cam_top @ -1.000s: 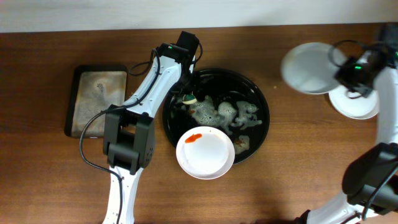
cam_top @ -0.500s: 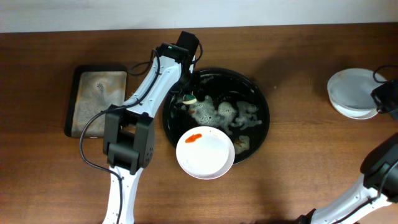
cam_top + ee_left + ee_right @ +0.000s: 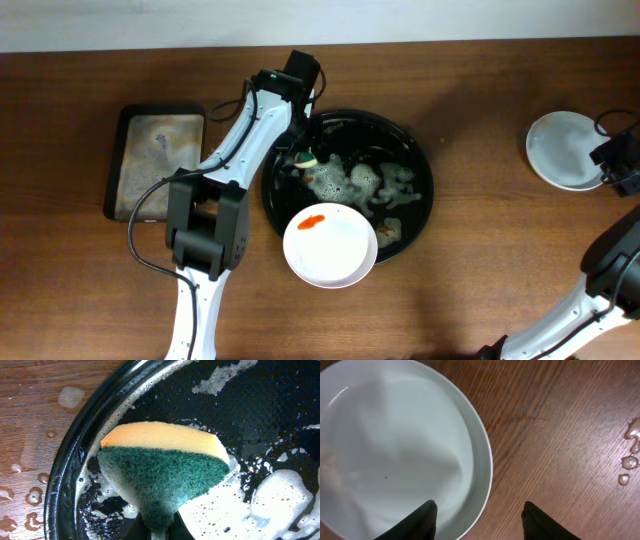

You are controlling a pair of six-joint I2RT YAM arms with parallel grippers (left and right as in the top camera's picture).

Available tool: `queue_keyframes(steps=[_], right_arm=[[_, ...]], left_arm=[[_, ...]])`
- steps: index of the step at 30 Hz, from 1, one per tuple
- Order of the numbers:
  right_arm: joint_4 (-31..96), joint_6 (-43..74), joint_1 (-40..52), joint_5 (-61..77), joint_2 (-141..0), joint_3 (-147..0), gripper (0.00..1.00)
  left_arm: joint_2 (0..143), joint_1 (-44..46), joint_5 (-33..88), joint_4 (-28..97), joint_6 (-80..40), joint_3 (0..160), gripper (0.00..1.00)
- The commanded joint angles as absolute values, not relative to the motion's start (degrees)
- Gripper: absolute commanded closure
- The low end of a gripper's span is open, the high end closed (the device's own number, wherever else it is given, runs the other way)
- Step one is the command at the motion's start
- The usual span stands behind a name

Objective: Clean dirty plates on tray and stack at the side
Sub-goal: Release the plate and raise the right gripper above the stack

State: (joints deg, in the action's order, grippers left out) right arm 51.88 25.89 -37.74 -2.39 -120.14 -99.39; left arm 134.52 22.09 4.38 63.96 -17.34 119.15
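The round black tray (image 3: 428, 160) holds soapy foam (image 3: 362, 184). A white plate (image 3: 330, 245) with an orange-red smear rests on the tray's near rim. My left gripper (image 3: 303, 151) is at the tray's far left, shut on a yellow-and-green sponge (image 3: 162, 467) hanging over the wet tray floor (image 3: 260, 415); its jaws (image 3: 161, 529) pinch the sponge's lower corner. At the table's right side lies a wiped white plate (image 3: 563, 149). My right gripper (image 3: 481, 516) stands open over that plate's (image 3: 395, 445) rim, one finger above the plate and one above the wood.
A rectangular dark sponge tray (image 3: 158, 160) sits left of the black tray. Water drops (image 3: 631, 455) dot the wood near the right plate, and more drops (image 3: 30, 495) lie outside the tray's left rim. My right arm enters from the table's right edge.
My right gripper carried a white plate rightwards, set it down on the plate at the table's right side, and opened. The left arm and sponge have not moved.
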Motion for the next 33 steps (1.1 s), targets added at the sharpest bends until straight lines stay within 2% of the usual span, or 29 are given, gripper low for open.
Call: queue_keyframes(steps=[1,4,9,10,12,13,19,21,24,33], right_arm=[[52.12,18.37,-37.65,5.69,-110.87,-100.42,0.44],[56.27,12.51,-36.29,19.18,-103.74,-100.42,0.45],[69.41,6.15,-28.95,29.93,-95.77,-100.42,0.47],[73.60,4.86,-25.69,29.71,-95.13,-100.42,0.47],[79.96,2.96,-19.46,28.49,-95.31,-100.25,0.49],[81.73,2.98,-16.29,27.53,-95.50,-99.77,0.50],[82.32,3.60,-3.18,26.68,-95.61,-97.03,0.50],[82.02,3.97,-0.93,26.11,-95.61,-97.03,0.50],[81.84,5.65,0.05,24.71,-95.61,-97.03,0.50],[81.01,6.70,-0.05,23.29,-95.61,-97.03,0.50]], left_arm=[[134.98,21.89,6.07,64.20,-16.80,120.16,1.00],[134.87,21.89,10.68,64.66,-15.31,120.18,1.00],[133.53,21.89,11.62,67.46,-13.93,120.53,0.98],[132.77,21.87,11.62,68.20,-13.72,120.70,0.95],[131.20,21.71,11.62,68.53,-13.50,120.75,0.81],[130.13,21.67,11.62,68.82,-13.19,120.75,0.80],[126.58,20.84,10.76,71.83,-11.49,120.77,0.76],[125.80,20.43,10.94,72.14,-10.74,120.77,0.76],[125.73,20.80,10.41,72.01,-10.79,120.40,0.69],[126.19,27.38,-1.28,52.84,-17.58,106.02,0.64]])
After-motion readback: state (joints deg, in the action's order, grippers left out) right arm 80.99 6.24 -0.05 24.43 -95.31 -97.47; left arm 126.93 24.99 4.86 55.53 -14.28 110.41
